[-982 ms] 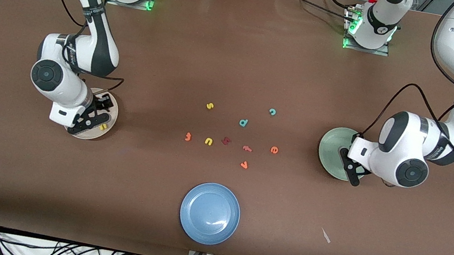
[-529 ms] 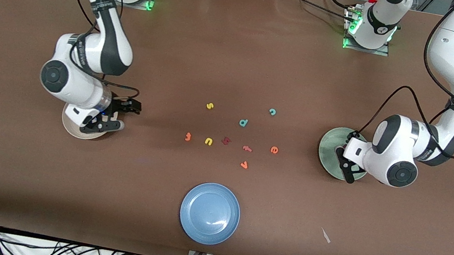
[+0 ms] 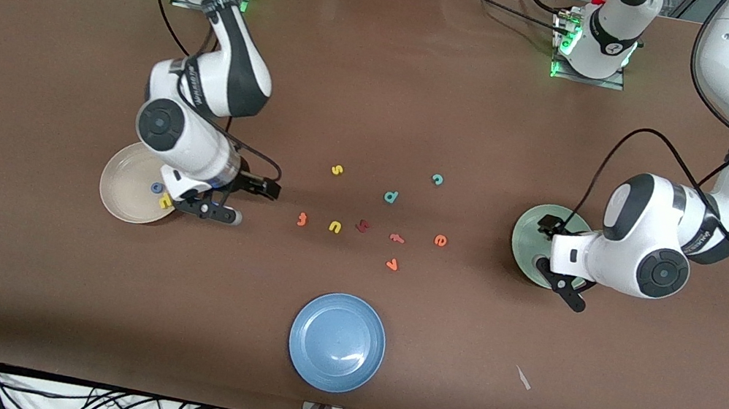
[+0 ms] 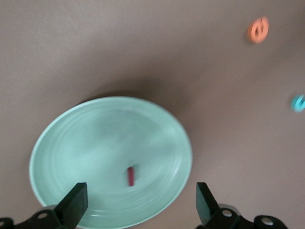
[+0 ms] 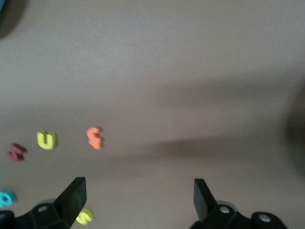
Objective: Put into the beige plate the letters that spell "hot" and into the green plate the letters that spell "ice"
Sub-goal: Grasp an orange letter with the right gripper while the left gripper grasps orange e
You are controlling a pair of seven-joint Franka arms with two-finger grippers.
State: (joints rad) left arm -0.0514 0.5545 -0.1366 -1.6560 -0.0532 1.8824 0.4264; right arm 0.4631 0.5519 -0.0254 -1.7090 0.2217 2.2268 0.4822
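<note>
Hovering over the green plate, your left gripper gaped empty above the red i; your right gripper, fingers spread, hung beside the beige plate, near the orange t.

Mint-green plate, dark red "i", brown table

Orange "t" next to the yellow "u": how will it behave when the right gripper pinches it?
The orange "t" lies flat and looks thin, so probably light and unlikely to roll. It is tiny beside the open right gripper, so it may skid or twist when pinched.
</note>
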